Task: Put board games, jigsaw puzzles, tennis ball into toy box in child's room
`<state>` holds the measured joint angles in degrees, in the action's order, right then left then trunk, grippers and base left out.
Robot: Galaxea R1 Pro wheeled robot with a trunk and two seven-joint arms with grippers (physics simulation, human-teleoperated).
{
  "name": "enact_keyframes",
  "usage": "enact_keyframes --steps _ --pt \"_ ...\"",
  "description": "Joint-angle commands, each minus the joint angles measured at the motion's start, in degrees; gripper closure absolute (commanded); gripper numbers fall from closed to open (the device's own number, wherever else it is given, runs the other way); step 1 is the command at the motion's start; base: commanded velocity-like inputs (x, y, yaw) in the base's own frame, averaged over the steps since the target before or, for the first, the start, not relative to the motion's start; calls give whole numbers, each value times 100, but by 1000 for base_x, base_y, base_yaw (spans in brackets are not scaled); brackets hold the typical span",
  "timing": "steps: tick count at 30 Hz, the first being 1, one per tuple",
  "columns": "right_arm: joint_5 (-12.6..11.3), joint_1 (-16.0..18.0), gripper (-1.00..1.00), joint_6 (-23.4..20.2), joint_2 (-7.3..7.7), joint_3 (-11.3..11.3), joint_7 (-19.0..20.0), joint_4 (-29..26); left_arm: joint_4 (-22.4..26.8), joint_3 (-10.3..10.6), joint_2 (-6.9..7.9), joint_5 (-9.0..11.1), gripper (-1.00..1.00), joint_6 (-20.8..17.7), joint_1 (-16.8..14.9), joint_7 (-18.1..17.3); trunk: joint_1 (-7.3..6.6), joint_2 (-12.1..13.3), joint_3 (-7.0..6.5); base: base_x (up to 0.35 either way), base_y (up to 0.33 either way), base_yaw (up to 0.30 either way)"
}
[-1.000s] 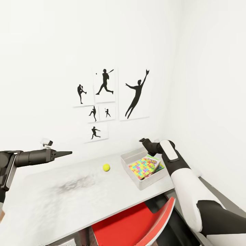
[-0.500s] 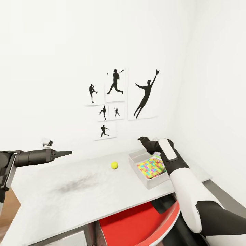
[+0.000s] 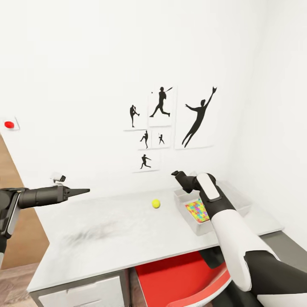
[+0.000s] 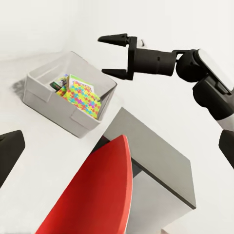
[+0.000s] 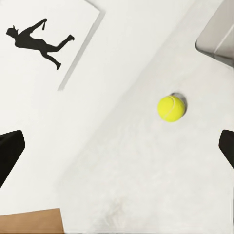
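The tennis ball (image 3: 156, 204) (image 5: 171, 107) lies on the pale table (image 3: 111, 238), just left of the grey toy box (image 3: 182, 200) (image 4: 48, 92). Inside the box a bright jigsaw puzzle (image 3: 197, 211) (image 4: 83, 95) leans against a green-edged board game box (image 4: 62, 81). My right gripper (image 3: 175, 174) (image 4: 102, 55) hovers open over the box's near-left corner, above and to the right of the ball. My left gripper (image 3: 84, 191) is held open well above the table's left part and holds nothing. The bed is out of view.
A red chair (image 3: 179, 273) (image 4: 92, 195) is tucked under the table front. A lower dark grey cabinet (image 3: 281, 247) (image 4: 156, 161) adjoins the table's right end. Baseball silhouette posters (image 3: 170, 123) hang on the white wall behind. White drawers (image 3: 81, 294) sit under the table's left.
The whole view has swung left, so the table, ball and box sit further right in the picture. Both arms keep their pose in the view. Nothing was grasped or released.
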<state>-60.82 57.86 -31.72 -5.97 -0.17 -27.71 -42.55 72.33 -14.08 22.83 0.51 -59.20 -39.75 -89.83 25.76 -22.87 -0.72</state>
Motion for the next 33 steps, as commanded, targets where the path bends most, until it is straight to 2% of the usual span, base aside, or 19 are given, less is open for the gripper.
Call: enact_keyframes --steps 1,4,33 --pt "-50 0 -100 -3 -1 23 -50 -8 0 1 2 2 -100 -60 -2 -17 2 -5 3 -15 6 16" --pt "-53 3 -100 -8 6 112 -50 10 0 1 2 2 -100 -59 -1 -17 2 -5 3 -4 2 4" --pt "-50 1 -100 17 -1 245 -50 -8 0 1 2 2 -100 -48 0 -17 2 -5 3 0 5 0"
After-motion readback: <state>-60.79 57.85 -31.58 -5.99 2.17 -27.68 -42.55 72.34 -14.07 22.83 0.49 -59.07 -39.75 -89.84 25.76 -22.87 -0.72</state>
